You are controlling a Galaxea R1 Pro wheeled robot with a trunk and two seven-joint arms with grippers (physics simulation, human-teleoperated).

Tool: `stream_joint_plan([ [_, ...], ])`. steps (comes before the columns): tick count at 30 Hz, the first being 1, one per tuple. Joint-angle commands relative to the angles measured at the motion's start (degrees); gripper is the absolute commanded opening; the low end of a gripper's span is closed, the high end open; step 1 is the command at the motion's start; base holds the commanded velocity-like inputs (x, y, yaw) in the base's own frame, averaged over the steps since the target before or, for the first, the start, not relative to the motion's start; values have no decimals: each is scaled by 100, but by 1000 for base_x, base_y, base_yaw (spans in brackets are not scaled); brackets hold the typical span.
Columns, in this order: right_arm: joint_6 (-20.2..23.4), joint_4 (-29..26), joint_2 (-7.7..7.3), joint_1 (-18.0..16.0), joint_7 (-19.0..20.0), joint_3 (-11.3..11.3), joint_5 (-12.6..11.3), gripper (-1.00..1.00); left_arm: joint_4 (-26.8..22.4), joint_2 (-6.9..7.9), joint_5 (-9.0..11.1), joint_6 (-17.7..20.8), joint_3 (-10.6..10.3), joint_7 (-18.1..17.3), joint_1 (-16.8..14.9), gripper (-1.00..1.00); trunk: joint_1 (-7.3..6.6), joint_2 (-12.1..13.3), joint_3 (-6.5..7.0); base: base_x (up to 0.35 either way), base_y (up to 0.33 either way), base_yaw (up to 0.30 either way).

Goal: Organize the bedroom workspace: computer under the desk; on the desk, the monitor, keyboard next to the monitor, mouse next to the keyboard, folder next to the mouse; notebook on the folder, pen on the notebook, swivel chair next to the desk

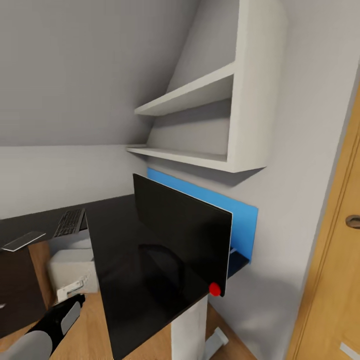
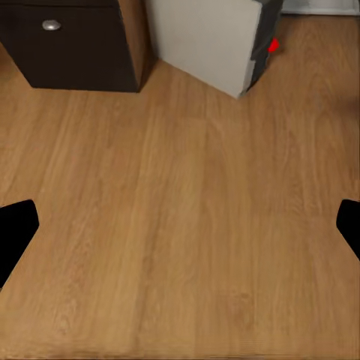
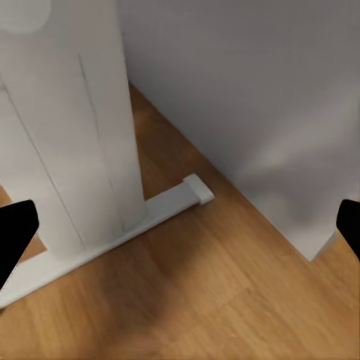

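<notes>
At the far left of the head view the black desk (image 1: 115, 235) runs along the grey wall, its dark drawer block (image 1: 20, 290) dropping to the light wood floor (image 1: 95, 345); the glossy top then turns toward the camera, and its near edge ends above a white pedestal leg (image 1: 189, 330). On the left run lies a thin grey-white pad, likely the notebook (image 1: 22, 240), and just beside it the slim dark keyboard (image 1: 69, 222), tilted slightly. Under the desk, between drawer block and pedestal, stands the boxy pale computer (image 1: 74, 272). Low in that gap the left arm hangs over open floor, its left gripper (image 2: 180, 232) pointed down at bare planks; the two black fingertips (image 2: 15, 232) sit wide apart at the frame edges with nothing between them, and the computer and a drawer with a round silver knob (image 2: 51, 25) lie well ahead of it. Further right the wide flat monitor (image 1: 182, 227) stands upright on the desk, black front reflecting in the top, its far end close to the desk's corner. Behind it a blue wall panel (image 1: 242, 220) and white shelves (image 1: 200, 125) hug the wall, and a wooden door (image 1: 335, 260) closes the right side. The right gripper (image 3: 180, 232), fingers likewise spread and empty, hangs near the pedestal's flat foot (image 3: 112, 232), close to the smooth grey wall (image 3: 247, 97), with a narrow strip of floor between them.
</notes>
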Motion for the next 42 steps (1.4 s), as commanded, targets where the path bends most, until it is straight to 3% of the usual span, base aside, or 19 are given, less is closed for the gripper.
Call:
stream_joint_plan([
  [1,-17,9,-2,-5,13,-48,31,100,147,3,84,-76,-3,-31,-2,100,0,-5,-12,0,0,248],
  [6,-15,9,-7,-5,13,-48,30,100,630,18,354,-335,-3,-538,-2,100,0,-5,-37,0,0,247],
  [10,-14,9,-9,-5,13,-48,30,100,1233,225,530,-416,-3,-1464,-2,100,0,-5,-57,0,0,243],
  [14,-16,9,-9,-5,13,-48,27,100,1601,385,788,-450,-5,-2160,-2,100,0,-5,-77,0,0,241],
  [23,-55,9,-17,-5,13,-62,-3,100,1808,465,956,-455,-11,-2484,14,100,0,-5,-123,0,0,239],
  [28,-57,9,-22,-5,12,-68,-41,100,1817,395,964,-462,-12,-2600,247,100,0,-5,-149,0,0,238],
  [32,-70,5,-26,-5,12,-68,-206,100,1817,355,967,-498,-12,-3024,553,100,0,-5,-169,0,0,205],
  [37,-95,0,-43,-5,13,-66,-344,100,1817,306,960,-917,-12,-3450,916,100,0,-5,-179,0,0,72],
  [40,-99,-4,-53,-5,14,-65,-360,100,1817,237,945,-1566,-14,-3532,1131,100,0,-5,-181,0,0,19],
  [42,-100,-6,-58,-5,13,-65,-366,100,1817,167,934,-2202,-19,-3559,1306,100,0,-5,-181,0,0,9],
])
